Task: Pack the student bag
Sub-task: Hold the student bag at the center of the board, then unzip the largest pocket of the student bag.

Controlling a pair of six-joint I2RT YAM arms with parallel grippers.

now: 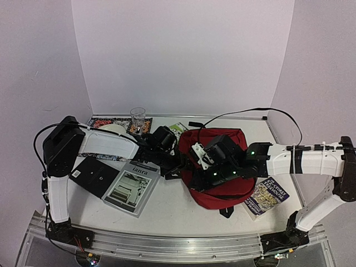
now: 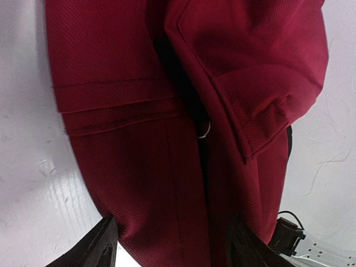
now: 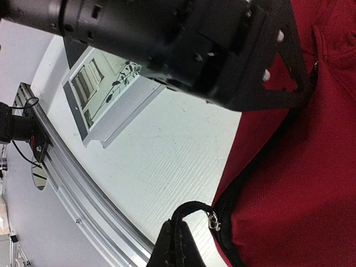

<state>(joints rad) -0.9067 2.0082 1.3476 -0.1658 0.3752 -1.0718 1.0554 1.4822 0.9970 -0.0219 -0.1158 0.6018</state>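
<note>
The student bag (image 1: pixel 219 167), dark red with black zips, lies on the white table right of centre. My left gripper (image 2: pixel 172 251) reaches in at the bag's left side. It is open, and its two black fingers (image 2: pixel 97 247) stand wide on either side of a fold of the red fabric (image 2: pixel 144 183). My right gripper (image 3: pixel 186 221) is shut on the black cord pull of a zip. The metal zip slider (image 3: pixel 213 220) sits just beside its tips, at the bag's near edge. In the top view both wrists crowd over the bag's left half.
A grey book (image 1: pixel 133 186) and a flat black pad (image 1: pixel 94 175) lie left of the bag. A colourful book (image 1: pixel 267 196) lies to its right. A glass (image 1: pixel 138 118) stands on a patterned mat (image 1: pixel 117 123) at the back. An aluminium rail (image 3: pixel 83 194) edges the table front.
</note>
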